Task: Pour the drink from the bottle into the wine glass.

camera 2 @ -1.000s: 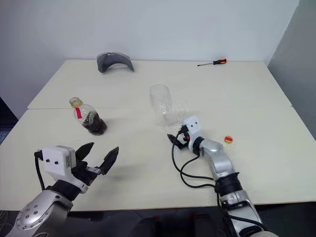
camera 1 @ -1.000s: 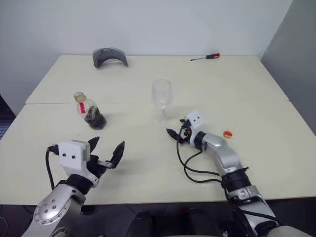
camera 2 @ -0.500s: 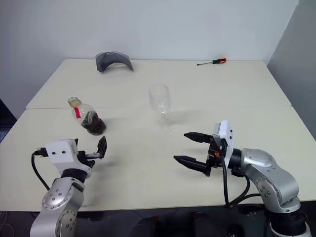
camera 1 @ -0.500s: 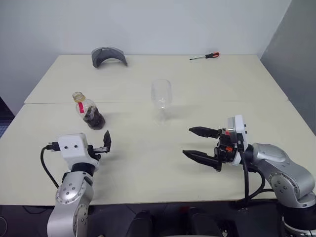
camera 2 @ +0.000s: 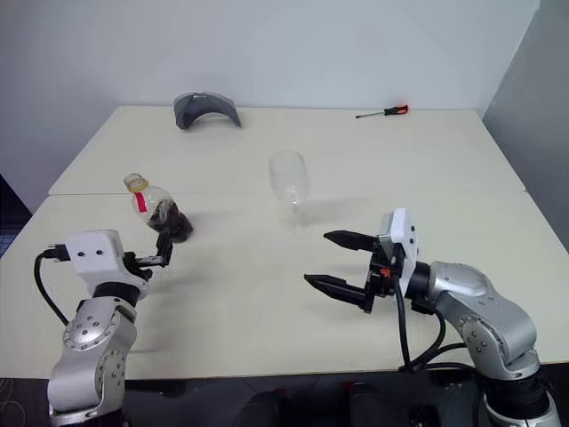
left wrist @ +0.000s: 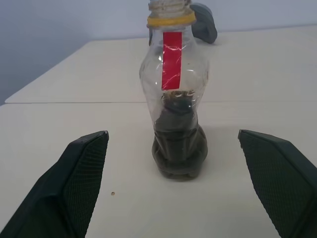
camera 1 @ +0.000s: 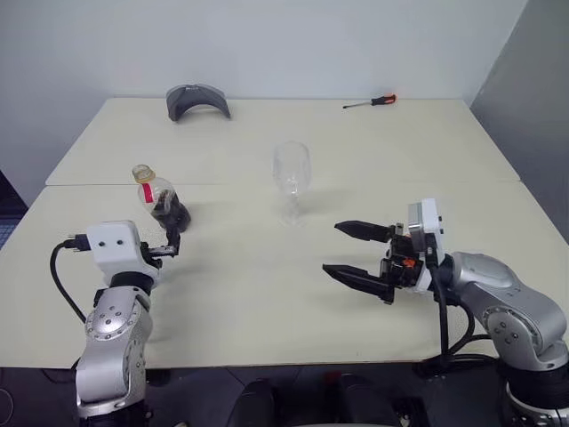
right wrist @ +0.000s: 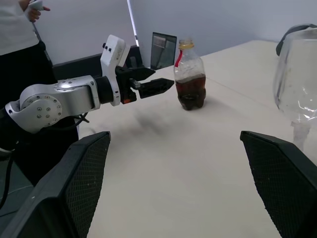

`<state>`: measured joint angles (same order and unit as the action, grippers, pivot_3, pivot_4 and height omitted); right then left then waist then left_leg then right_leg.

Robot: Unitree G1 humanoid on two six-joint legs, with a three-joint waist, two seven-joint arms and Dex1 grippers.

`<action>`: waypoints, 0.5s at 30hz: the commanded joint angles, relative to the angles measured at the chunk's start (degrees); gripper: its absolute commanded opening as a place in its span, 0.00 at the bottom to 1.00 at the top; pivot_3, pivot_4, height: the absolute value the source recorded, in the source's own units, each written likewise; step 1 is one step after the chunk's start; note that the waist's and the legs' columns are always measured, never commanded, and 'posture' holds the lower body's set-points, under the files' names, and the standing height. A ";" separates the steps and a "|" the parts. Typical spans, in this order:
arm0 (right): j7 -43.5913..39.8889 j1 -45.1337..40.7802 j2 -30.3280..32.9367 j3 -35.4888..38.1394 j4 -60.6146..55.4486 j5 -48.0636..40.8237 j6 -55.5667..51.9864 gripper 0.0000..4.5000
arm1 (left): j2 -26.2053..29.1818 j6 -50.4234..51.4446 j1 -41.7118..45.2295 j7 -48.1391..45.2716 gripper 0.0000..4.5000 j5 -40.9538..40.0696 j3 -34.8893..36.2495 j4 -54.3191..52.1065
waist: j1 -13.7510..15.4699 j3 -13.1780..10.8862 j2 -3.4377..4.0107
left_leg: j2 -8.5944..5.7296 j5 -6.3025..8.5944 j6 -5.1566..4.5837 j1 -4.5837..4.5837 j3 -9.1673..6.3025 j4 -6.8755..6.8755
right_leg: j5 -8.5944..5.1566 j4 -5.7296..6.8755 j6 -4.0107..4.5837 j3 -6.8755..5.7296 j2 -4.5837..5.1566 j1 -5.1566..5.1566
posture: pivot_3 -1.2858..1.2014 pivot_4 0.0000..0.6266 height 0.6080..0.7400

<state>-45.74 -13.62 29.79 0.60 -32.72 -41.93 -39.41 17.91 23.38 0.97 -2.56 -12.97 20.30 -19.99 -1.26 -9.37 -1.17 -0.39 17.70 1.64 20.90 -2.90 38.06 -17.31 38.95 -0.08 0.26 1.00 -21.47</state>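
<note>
On the table, the left gripper (left wrist: 176, 186), jaws apart like the right gripper's (camera 1: 357, 252), has advanced to frame the uncapped bottle (camera 1: 160, 201), ready to grasp.

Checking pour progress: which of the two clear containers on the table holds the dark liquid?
The bottle, squat with a red strip at its neck, has dark drink in its lower part. The stemmed wine glass looks empty.

No lettering can be read; the bottle's (left wrist: 175, 99) red strip is blank.
</note>
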 commanded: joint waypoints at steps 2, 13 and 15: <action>1.69 -0.34 -0.20 0.47 -2.24 -2.08 -0.16 0.99 | 1.60 -2.19 2.67 -2.96 1.00 -1.15 1.23 2.97 | 0.08 0.00 0.00 | 0.00 0.00 0.00 0.00 -0.01 0.00 | 0.00 0.00 0.00 -0.01 0.01 0.00 | 0.52 0.24 1.00; 5.28 -0.63 -0.06 0.22 -2.71 -1.35 0.08 0.99 | 5.38 -8.87 10.92 -9.67 1.00 -0.47 0.31 19.97 | 0.24 -0.01 -0.01 | 0.00 -0.01 0.02 0.02 -0.02 -0.01 | 0.00 -0.01 0.00 -0.05 0.02 -0.04 | 0.52 0.24 1.00; 5.51 -0.28 -0.01 0.07 -2.83 -1.12 0.30 0.99 | 5.75 -10.11 12.72 -10.15 1.00 -0.26 0.17 22.85 | 0.38 -0.02 -0.03 | -0.01 -0.01 0.02 0.04 -0.03 -0.01 | 0.00 -0.01 0.00 -0.06 0.04 -0.05 | 0.52 0.24 1.00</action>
<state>-40.63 -13.63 29.53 0.35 -33.04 -42.45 -39.88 22.38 15.45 12.12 -12.13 -13.74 20.48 2.47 -0.88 -9.38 -1.19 -0.39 17.69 1.66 20.95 -2.94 38.06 -17.31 38.94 -0.08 0.18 1.04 -21.52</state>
